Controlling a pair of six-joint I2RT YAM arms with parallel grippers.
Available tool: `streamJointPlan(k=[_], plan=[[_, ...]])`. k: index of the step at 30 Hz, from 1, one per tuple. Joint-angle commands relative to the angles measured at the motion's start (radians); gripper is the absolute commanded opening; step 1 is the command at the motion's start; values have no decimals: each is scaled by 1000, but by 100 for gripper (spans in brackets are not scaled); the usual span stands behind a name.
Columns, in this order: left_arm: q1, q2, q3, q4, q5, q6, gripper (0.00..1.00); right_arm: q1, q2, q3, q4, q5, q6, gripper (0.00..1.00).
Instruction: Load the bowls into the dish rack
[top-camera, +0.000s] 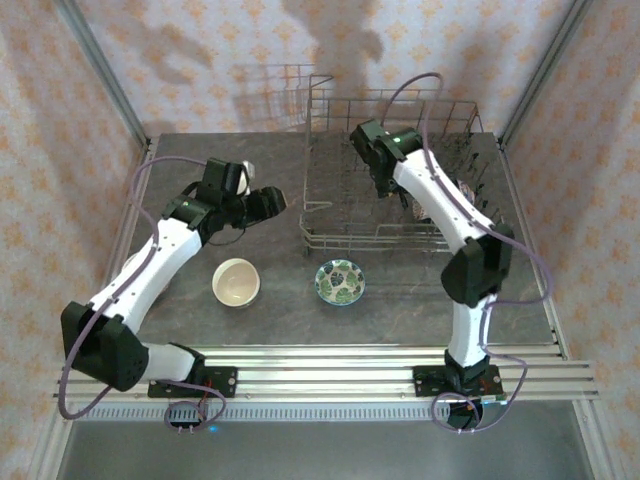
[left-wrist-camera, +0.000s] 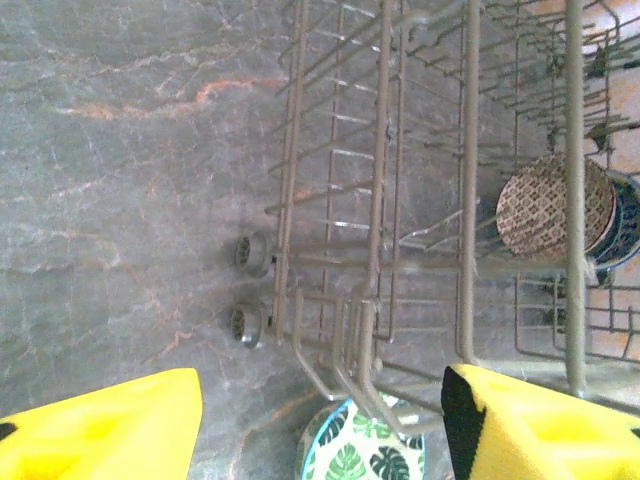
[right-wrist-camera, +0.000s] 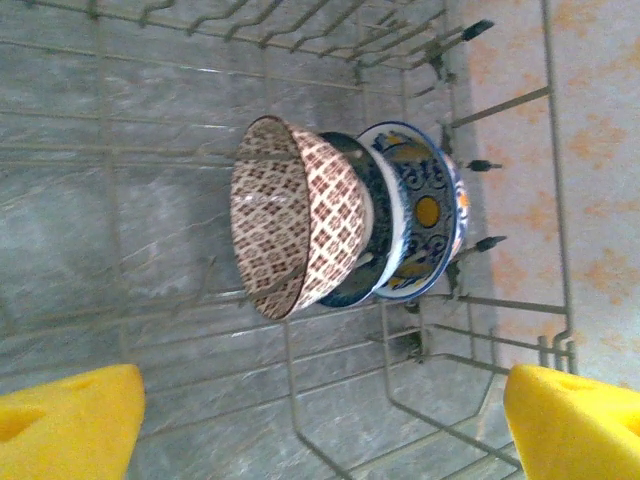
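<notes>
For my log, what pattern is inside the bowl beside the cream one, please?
Bowl: green leaves; left wrist view.

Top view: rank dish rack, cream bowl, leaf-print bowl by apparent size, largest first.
1. dish rack: by far the largest.
2. cream bowl and leaf-print bowl: these look about the same across in this view, so I won't rank one above the other.
</notes>
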Motion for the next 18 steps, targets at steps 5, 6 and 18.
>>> streamJointPlan(k=[5, 6, 18], plan=[[-238, -73, -118, -54, -193, -134, 67, -4, -270, -274, 176, -228, -39, 92], [-265, -75, -143, -35, -198, -152, 68, -3, -311, -305, 181, -250, -30, 92], [-377, 37, -313, 141, -111, -216, 69, -6, -651, -640, 303, -225, 29, 93]])
